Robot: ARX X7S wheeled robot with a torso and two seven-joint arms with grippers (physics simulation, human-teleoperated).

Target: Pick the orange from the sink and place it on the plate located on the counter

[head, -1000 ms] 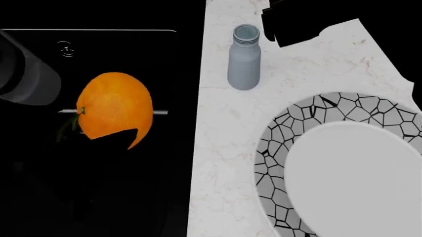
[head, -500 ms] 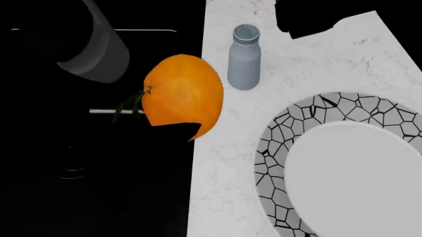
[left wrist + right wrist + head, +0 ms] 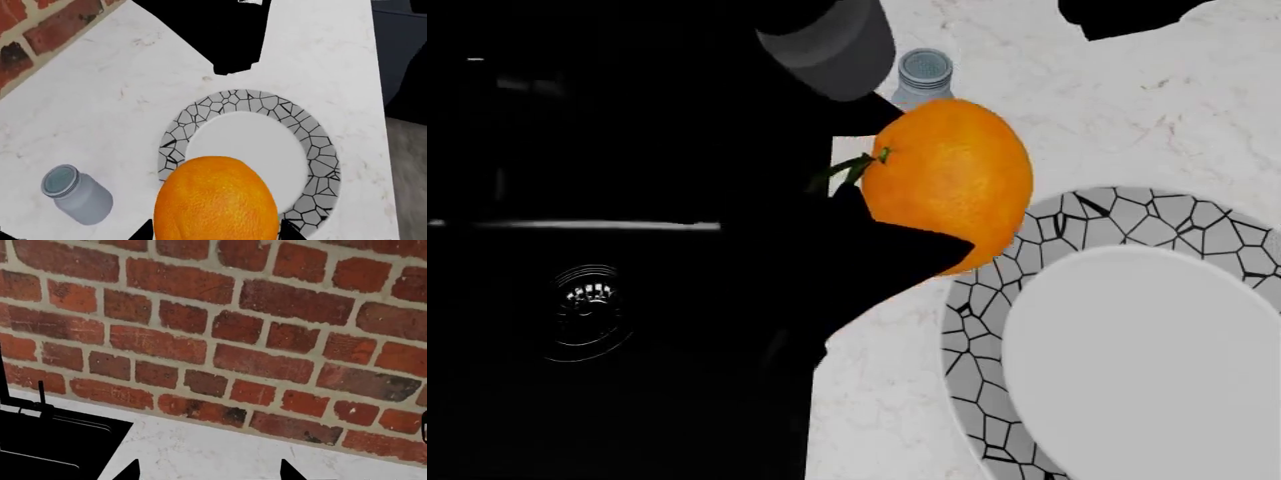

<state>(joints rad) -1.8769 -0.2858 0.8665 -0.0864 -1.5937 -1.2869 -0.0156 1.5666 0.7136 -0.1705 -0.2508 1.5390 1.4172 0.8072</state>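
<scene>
**Inspector A:** Status of the fruit?

**Inspector B:** The orange is out of the sink and carried in the air. In the head view it hangs over the counter, its far side overlapping the patterned rim of the plate. The green stem points toward the basin.

**Inspector A:** Which arm carries it?

**Inspector B:** The left one. The left gripper is closed on the orange: in the left wrist view the fruit fills the space between the two dark fingertips, and the plate lies directly beyond it.

**Inspector A:** And the right gripper?

**Inspector B:** The right gripper holds nothing. Its two tips stand well apart, facing a brick wall and a strip of counter. I judge it idle.

**Inspector A:** Anything nearby of concern?

**Inspector B:** A small grey jar stands on the counter just behind the orange in the head view, partly hidden by the arm. It sits apart from the plate, so I judge it a minor hazard.

**Inspector A:** Progress?

**Inspector B:** Pick complete, lift complete, transfer well along. Remaining: bring the fruit over the plate's white centre, lower it, release. A round fruit may roll on release, so a low, central drop seems prudent.
</scene>
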